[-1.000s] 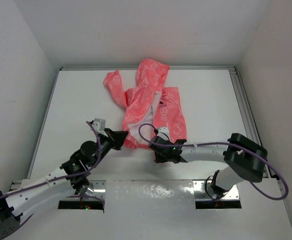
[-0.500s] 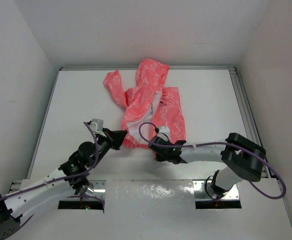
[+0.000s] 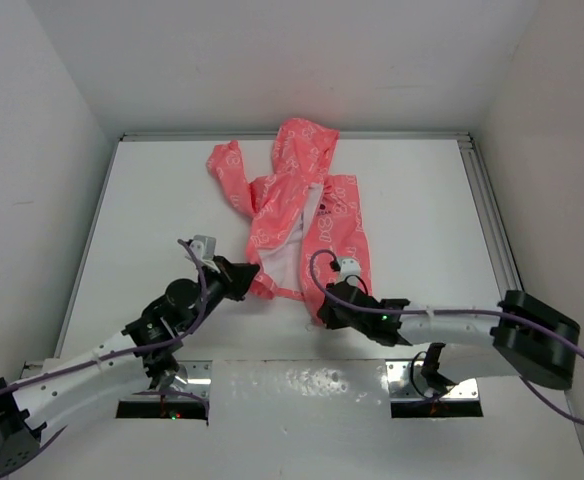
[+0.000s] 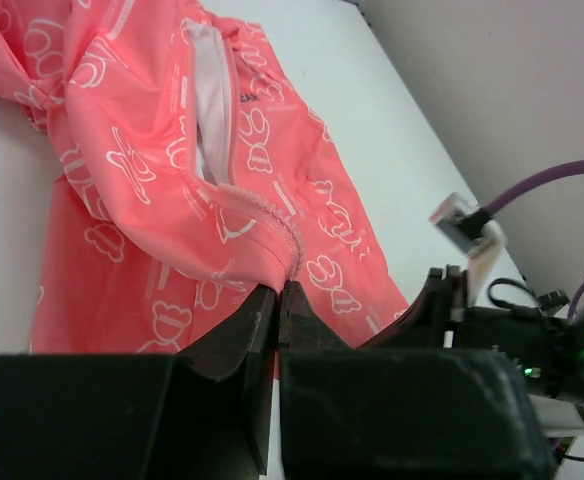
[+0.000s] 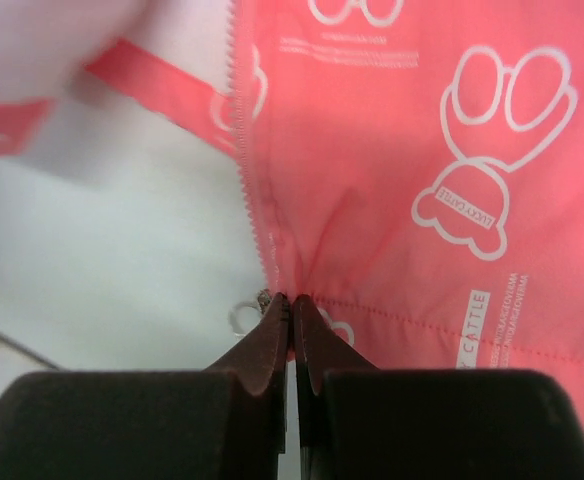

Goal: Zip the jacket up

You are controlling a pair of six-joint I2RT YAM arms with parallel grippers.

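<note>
- Pinching the jacket (image 4: pixel 152 170) at its near hem, your left hand (image 4: pixel 280 295) has its fingers pressed together on a gathered fold of the coral fabric; from above, that left hand (image 3: pixel 245 281) sits at the near left corner of the garment.
- Your right hand (image 5: pixel 290 300) is likewise pressed together, nipping the bottom edge of the other front panel right at the foot of the zipper teeth (image 5: pixel 244 170).
- A small metal ring (image 5: pixel 242 320) lies on the bench just beside those fingertips, on their left in the wrist view.
- From above, the right hand (image 3: pixel 326 306) is at the near edge of the jacket (image 3: pixel 302 200), close to the left hand with the open front between them.
- The front is open: white lining (image 3: pixel 282 262) shows between the two coral panels.
- The jacket lies on the white bench (image 3: pixel 152 200), near its middle, hem toward the arms.
- One sleeve (image 3: pixel 230 170) is bunched at the far left of the garment.
- The hood (image 3: pixel 307 145) lies farthest from you, close to the back wall.
</note>
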